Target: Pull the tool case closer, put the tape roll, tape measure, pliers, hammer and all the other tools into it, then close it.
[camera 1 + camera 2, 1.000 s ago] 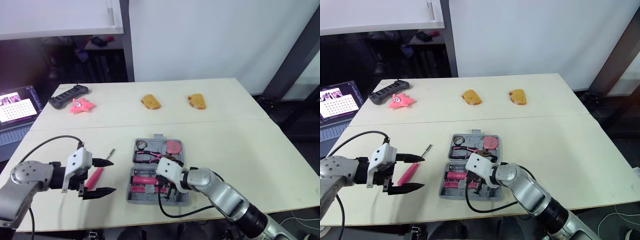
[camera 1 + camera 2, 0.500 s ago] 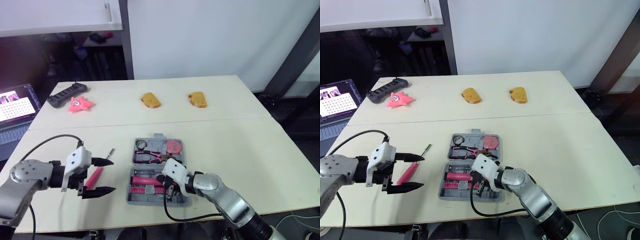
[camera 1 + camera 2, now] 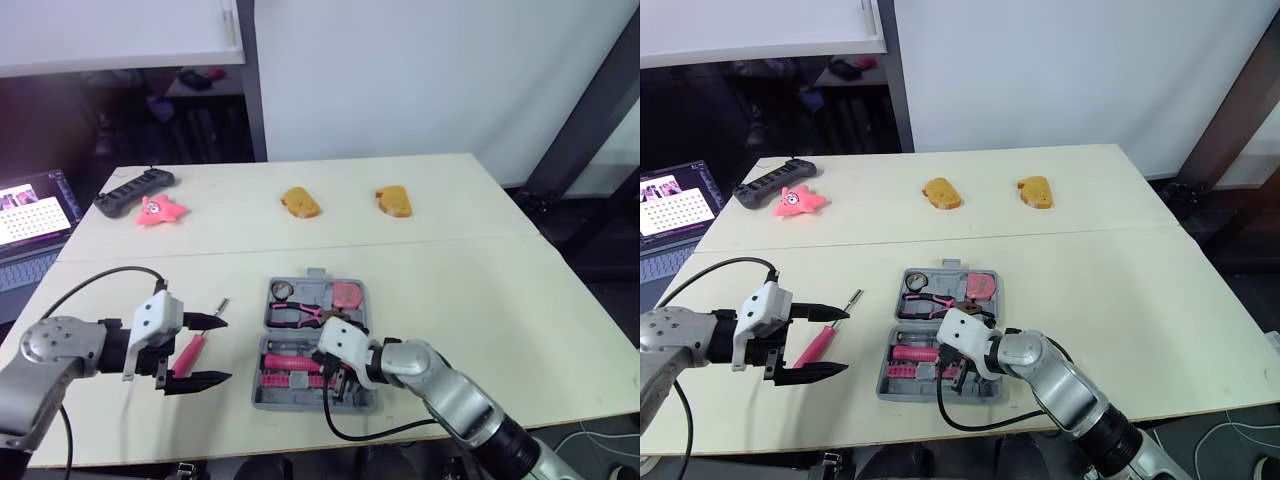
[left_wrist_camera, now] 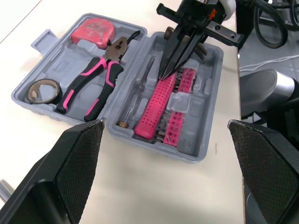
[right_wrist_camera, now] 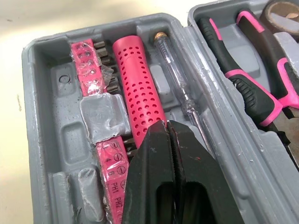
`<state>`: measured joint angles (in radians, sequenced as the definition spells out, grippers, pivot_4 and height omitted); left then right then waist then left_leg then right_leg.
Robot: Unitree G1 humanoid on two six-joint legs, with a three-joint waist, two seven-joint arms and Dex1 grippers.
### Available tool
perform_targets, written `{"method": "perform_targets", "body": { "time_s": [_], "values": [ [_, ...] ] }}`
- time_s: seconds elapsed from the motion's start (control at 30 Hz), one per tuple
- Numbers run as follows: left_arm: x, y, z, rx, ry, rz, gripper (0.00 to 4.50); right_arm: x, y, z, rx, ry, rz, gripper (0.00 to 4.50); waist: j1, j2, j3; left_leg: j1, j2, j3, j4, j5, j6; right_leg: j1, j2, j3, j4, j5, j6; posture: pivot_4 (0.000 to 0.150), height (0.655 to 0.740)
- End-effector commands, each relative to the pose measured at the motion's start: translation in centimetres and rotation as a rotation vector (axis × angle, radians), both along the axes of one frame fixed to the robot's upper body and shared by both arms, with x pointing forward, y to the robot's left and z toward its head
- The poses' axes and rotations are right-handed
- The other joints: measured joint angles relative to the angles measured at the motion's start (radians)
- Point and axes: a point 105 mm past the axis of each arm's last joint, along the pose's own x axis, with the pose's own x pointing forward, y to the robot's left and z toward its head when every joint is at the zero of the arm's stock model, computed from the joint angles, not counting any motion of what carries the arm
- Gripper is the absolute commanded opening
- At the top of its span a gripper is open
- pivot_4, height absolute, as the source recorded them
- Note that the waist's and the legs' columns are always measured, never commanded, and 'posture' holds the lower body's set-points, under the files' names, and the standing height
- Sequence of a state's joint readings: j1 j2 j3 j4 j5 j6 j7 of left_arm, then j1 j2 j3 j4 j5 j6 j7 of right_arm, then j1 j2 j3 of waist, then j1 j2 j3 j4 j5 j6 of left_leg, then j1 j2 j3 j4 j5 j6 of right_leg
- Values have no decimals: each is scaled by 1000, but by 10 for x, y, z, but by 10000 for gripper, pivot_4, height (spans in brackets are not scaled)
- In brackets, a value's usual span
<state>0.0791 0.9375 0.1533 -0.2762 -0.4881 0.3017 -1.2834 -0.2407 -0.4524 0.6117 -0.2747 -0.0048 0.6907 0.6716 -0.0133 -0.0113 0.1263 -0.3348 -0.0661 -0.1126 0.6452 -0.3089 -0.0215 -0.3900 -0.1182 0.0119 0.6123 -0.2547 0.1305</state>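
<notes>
So the tool case sat open flat on the bench, close to the near edge. The right tool was down inside the nearer half of it. Its two black fingers were pressed tight together with nothing between them, tips right over the end of the pink perforated handle.

Beside that handle on one side lay a clear tester screwdriver, and on the other a pink bit holder with some crinkly plastic across it. The farther half of the case had the pink-handled pliers in the middle, the pink tape measure in one corner and the tape roll in the other.

The left tool was over bare bench just left of the case, spread wide and gripping nothing. A pink screwdriver lay on the bench between its fingers, metal tip pointing away from the robot.

Way at the back of the bench were two brown bread-looking things, a pink star toy and a black controller.
</notes>
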Motion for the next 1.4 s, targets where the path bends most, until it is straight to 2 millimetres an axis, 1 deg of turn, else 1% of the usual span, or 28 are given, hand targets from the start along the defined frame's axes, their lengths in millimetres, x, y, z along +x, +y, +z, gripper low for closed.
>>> {"method": "perform_targets", "body": {
  "time_s": [0.03,0.17,0.23,0.27,0.3,0.37,0.47,0.53,0.57,0.63,0.77,0.83,0.87,0.9,0.93,0.97,1.0,1.03,1.07,1.1,1.17,1.2,1.27,1.4],
  "values": [
    [2,3,8,19,-25,-2,45000,-79,-70,-114,-454,487,-62,589,0,0,-3,1,0,0,0,0,0,1,0,0,0,-1,0,1500,7400],
    [3,5,8,28,-27,3,45000,-88,-79,-125,-539,487,-17,589,-1,2,-10,0,2,0,-3,-2,-2,4,0,0,0,-3,-1,1500,7400],
    [2,6,9,34,-26,3,45000,-91,-81,-129,-568,486,0,589,-1,3,-11,3,4,0,-3,-4,-5,7,0,1,0,-5,-2,1500,7400],
    [2,7,9,37,-25,4,45000,-93,-82,-130,-586,485,10,589,-1,3,-10,5,4,0,-3,-6,-8,9,1,1,0,-6,-3,1500,7400],
    [2,8,9,41,-24,3,45000,-97,-85,-133,-609,485,25,589,-1,0,-11,12,5,0,-6,-7,-10,14,0,1,0,-9,-4,1500,7400],
    [2,9,10,45,-20,2,45000,-103,-87,-137,-634,494,40,589,-1,1,-19,19,6,0,-12,-8,-11,18,0,1,-1,-15,-5,1500,7400],
    [1,10,10,51,-12,-1,45000,-109,-88,-141,-651,502,46,589,-1,3,-22,29,6,-1,-18,-10,-15,26,0,1,-1,-19,-7,1500,7400],
    [1,10,10,52,-9,-3,45000,-108,-88,-141,-653,498,48,589,-3,4,-23,30,8,-1,-19,-11,-16,26,1,0,-1,-21,-8,1500,7400],
    [1,10,10,52,-8,-5,45000,-105,-86,-139,-644,483,45,589,-3,4,-23,31,8,-2,-19,-12,-17,26,2,0,-1,-21,-8,1500,7400],
    [1,10,10,51,-5,-6,45000,-92,-76,-130,-577,442,21,589,-3,4,-23,30,8,-2,-19,-12,-17,26,2,0,-1,-21,-8,1500,7400],
    [2,10,8,42,2,-3,45000,-62,-50,-102,-393,305,14,589,-3,3,-22,29,8,-2,-19,-12,-17,24,2,0,-1,-21,-8,1500,7400],
    [1,10,6,34,9,-3,45000,-41,-35,-76,-275,175,18,589,0,2,-19,27,8,-3,-20,-12,-17,22,2,0,-1,-21,-8,1500,7400],
    [0,9,5,31,12,-4,45000,-33,-30,-63,-223,127,12,589,0,3,-16,25,8,-3,-20,-12,-17,20,2,0,-1,-21,-8,1500,7400],
    [0,9,4,29,14,-5,45000,-29,-28,-56,-192,100,7,589,0,6,-11,22,8,-3,-21,-12,-17,17,2,0,-1,-21,-8,1500,7400],
    [-1,8,2,26,17,-5,45000,-22,-22,-42,-130,57,-1,589,0,4,-7,19,8,-3,-21,-12,-17,14,2,0,-1,-21,-8,1500,7400],
    [-2,7,-1,24,21,-6,45000,-17,-19,-29,-78,26,-15,589,1,2,-3,15,8,-4,-20,-11,-16,6,3,0,-1,-21,-8,1500,7400],
    [-2,6,-2,21,24,-6,45000,-14,-17,-18,-40,0,-17,589,1,1,0,8,8,-4,-18,-8,-14,-3,5,-1,0,-16,-11,1500,7400],
    [-2,6,-3,19,25,-6,45000,-12,-15,-12,-18,-16,-18,589,1,-3,2,-1,8,-5,-17,-8,-14,-11,6,-1,1,-12,-11,1500,7400],
    [-2,5,-4,14,28,-5,45000,-11,-14,-5,6,-30,-20,589,1,-2,5,-8,7,-5,-15,-7,-16,-19,8,-2,3,-8,-9,1500,7400],
    [-2,4,-5,10,28,-4,45000,-10,-11,6,53,-42,-26,589,1,-1,6,-15,7,-5,-14,-5,-19,-21,8,-3,2,-7,-9,1500,7400],
    [-3,3,-7,4,31,-2,45000,-10,-8,24,115,-60,-17,589,2,3,15,-26,7,-4,-14,-5,-20,-31,7,-3,2,-7,-9,1500,7400],
    [-3,3,-7,5,31,-2,45000,-11,-7,30,135,-61,-16,589,2,4,18,-31,6,-4,-14,-5,-20,-37,6,-3,2,-7,-9,1500,7400],
    [-2,3,-8,6,31,-1,45000,-13,-6,34,147,-49,-11,589,2,3,25,-38,6,-4,-13,-5,-20,-43,6,-4,2,-7,-9,1500,7400],
    [-1,2,-7,4,27,-1,45000,-21,-4,28,138,-6,12,589,0,2,36,-39,6,-4,-13,-5,-19,-43,6,-5,2,-7,-9,1500,7400]
  ]
}}
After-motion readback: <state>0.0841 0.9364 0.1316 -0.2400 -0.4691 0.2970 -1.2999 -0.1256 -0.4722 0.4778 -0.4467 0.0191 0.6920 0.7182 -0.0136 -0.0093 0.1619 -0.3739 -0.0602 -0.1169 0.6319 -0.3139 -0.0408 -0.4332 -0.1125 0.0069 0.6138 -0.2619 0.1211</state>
